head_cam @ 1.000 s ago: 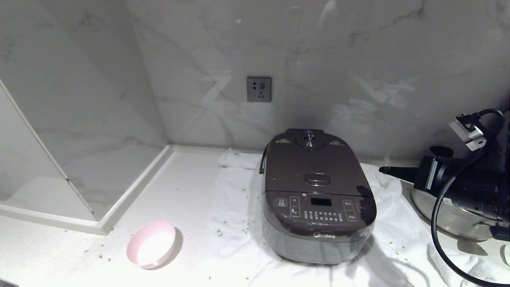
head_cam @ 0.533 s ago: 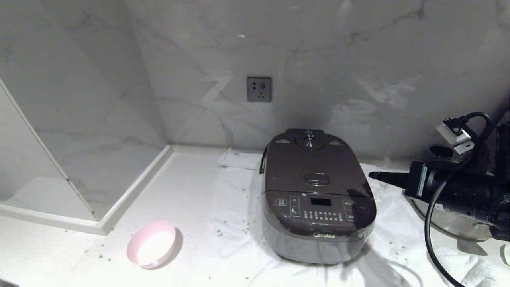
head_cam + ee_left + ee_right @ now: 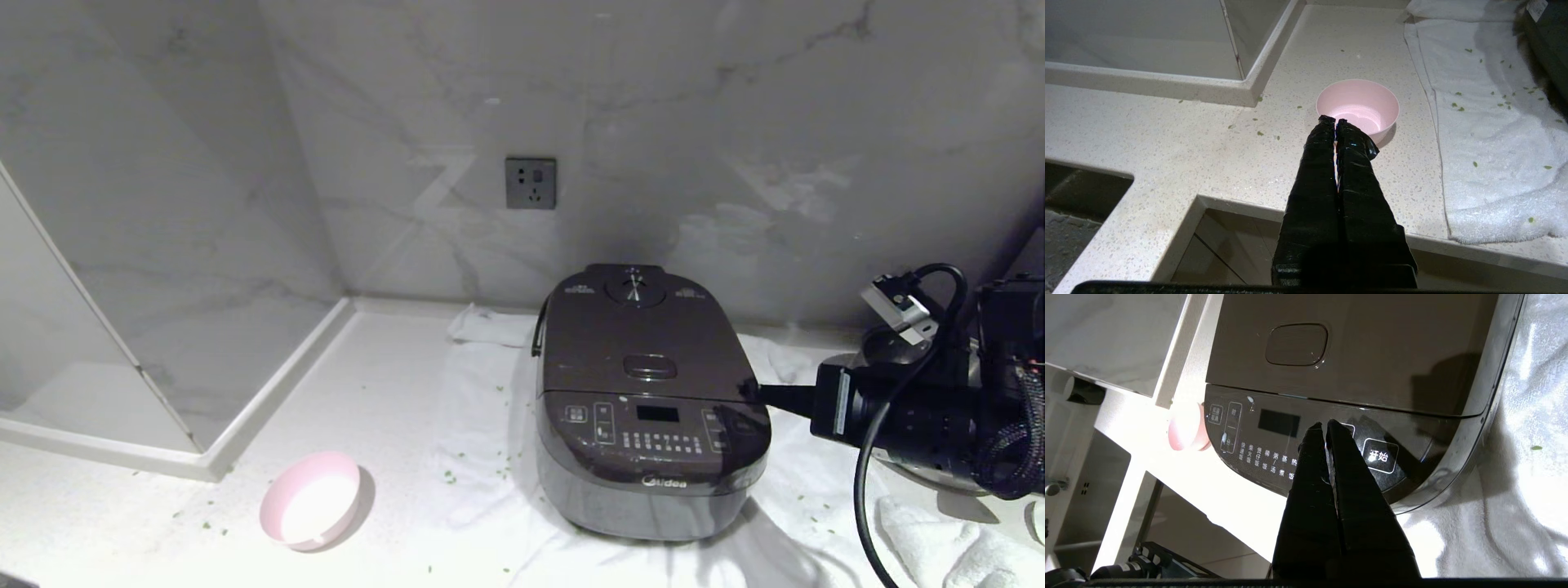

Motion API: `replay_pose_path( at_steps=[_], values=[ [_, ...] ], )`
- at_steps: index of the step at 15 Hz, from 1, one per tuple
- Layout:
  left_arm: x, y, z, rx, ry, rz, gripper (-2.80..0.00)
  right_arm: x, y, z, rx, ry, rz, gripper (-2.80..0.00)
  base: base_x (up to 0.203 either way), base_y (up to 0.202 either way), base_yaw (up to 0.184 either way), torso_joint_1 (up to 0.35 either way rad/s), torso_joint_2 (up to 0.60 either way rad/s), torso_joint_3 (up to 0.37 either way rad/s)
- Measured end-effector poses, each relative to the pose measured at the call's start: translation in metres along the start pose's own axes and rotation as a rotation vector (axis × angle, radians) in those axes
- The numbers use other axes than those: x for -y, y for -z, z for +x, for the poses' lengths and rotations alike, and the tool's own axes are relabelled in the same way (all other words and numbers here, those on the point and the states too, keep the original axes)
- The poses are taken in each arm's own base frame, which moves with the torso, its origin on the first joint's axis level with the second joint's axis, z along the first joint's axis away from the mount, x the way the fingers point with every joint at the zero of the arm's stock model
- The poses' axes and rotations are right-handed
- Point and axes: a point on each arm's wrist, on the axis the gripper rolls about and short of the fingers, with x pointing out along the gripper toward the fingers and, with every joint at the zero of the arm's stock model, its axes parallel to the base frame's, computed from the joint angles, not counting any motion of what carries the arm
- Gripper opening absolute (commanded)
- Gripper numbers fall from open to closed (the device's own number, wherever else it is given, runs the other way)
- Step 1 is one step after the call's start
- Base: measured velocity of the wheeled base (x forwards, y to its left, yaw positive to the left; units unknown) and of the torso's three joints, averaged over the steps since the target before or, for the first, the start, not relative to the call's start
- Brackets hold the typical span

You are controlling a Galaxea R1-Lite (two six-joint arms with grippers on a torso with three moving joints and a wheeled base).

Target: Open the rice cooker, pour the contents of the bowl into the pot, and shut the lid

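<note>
- Rice cooker sits on a white towel on the tabletop, near the marble back wall; lid is down and flush, so the pot is not visible.
- Bowl stands upright on bare tabletop, well apart from the cooker on its left. It looks empty: pink inside, no green heap. Green bits lie scattered over towel and tabletop.
- Right pincer: fingers pressed together, holding nothing, tip just beside the cooker's right front corner, level with the seam between lid and control panel. Contact cannot be confirmed.
- Left pincer: closed, empty, out of the head view; hangs near the tabletop edge with tips in line with the bowl's near rim.
- Handling judgement, cooker: heavy, rigid, glossy shell likely slippery; it should not shift much under a push. Best contact is the oval release button on the lid, pressed with a closed tip.
- Handling judgement, bowl: light, stiff, smooth; easily tipped or slid. Take it by the rim, one finger inside, one outside.
</note>
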Motion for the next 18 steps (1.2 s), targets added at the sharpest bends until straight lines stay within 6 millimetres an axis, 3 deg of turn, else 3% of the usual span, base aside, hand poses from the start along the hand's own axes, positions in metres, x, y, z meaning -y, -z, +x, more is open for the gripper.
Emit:
replay_pose_path(
  at_steps=[13, 18],
  values=[
    [0.0, 0.001, 0.0, -0.002, 0.003, -0.014, -2.8, 0.002, 0.005, 0.033, -0.061, -0.011, 0.029, -2.8, 0.0, 0.0, 0.0, 0.0, 0.0, 0.0],
    [0.0, 0.001, 0.0, -0.002, 0.001, -0.016, -2.8, 0.006, 0.012, 0.032, -0.07, 0.019, 0.031, -2.8, 0.0, 0.0, 0.0, 0.0, 0.0, 0.0]
  ],
)
